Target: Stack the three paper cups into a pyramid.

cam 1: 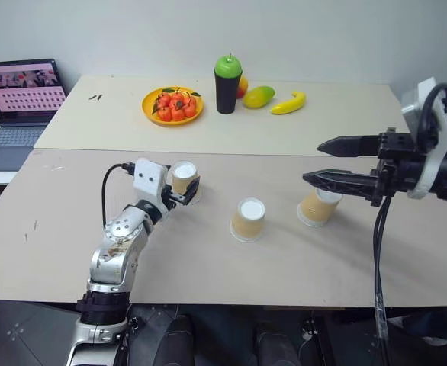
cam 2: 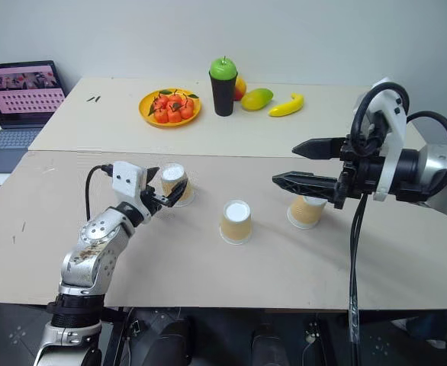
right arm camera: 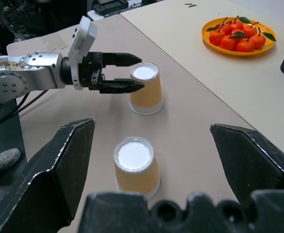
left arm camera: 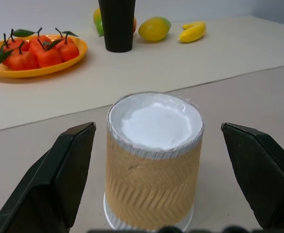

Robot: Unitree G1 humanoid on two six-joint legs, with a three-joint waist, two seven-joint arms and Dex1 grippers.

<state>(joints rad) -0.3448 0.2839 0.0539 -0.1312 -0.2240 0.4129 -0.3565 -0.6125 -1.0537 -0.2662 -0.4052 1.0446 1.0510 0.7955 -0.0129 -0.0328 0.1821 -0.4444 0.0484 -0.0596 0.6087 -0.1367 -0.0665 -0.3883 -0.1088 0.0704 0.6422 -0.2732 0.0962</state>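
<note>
Three tan ribbed paper cups with white rims stand upside down in a loose row across the middle of the pale beige bench [cam 1: 406, 252], well apart from one another and not stacked.

The left cup [cam 1: 184, 178] sits left of centre in the head views. The left tool [cam 1: 190, 189] is wide open and level, with one black finger on each side of this cup. The left wrist view shows clear gaps between the fingers [left arm camera: 59, 179] and the cup wall [left arm camera: 151, 170], so nothing is gripped.

The middle cup [cam 1: 248, 219] stands at frame centre, free of both tools.

The right cup [cam 1: 317, 207] stands right of centre, partly hidden behind the lower finger of the right tool [cam 1: 321, 162]. That tool is raised above the bench, wide open and empty, with its fingers pointing toward the left of the frame.

At the upper centre of the frame, on the rear bench section, are:
- an orange plate of red fruit [cam 1: 172, 106];
- a tall black cup with a green top [cam 1: 227, 84];
- a mango [cam 1: 258, 97];
- a yellow banana [cam 1: 288, 103].

An open laptop [cam 1: 21, 99] occupies the upper left.
</note>
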